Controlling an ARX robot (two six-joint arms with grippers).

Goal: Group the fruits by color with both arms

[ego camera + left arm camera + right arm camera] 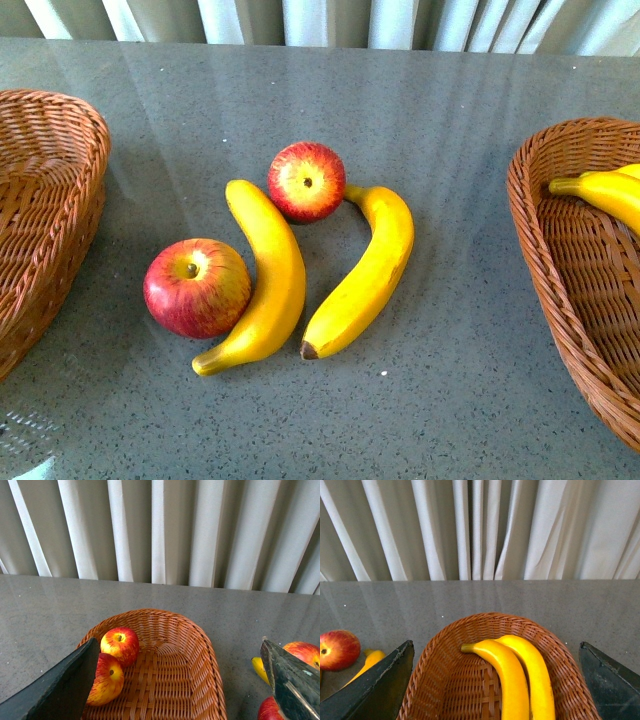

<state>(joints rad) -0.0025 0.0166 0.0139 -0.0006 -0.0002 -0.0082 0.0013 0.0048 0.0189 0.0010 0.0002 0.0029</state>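
In the front view two red apples [307, 181] [196, 287] and two yellow bananas [262, 275] [365, 270] lie together mid-table, the nearer apple touching the left banana. Neither arm shows there. My left gripper [179, 641] hangs open over the left wicker basket [210, 655], which holds two apples [120, 644] [106, 679]. My right gripper [496, 643] hangs open over the right wicker basket [427, 655], where two bananas [507, 685] [537, 675] lie side by side. Nothing sits between either pair of fingers.
The baskets stand at the table's left edge [50, 200] and right edge [560, 270], with the grey tabletop [450, 130] between them. Pale curtains hang behind the far edge. A table apple [339, 650] shows beside the right basket in the right wrist view.
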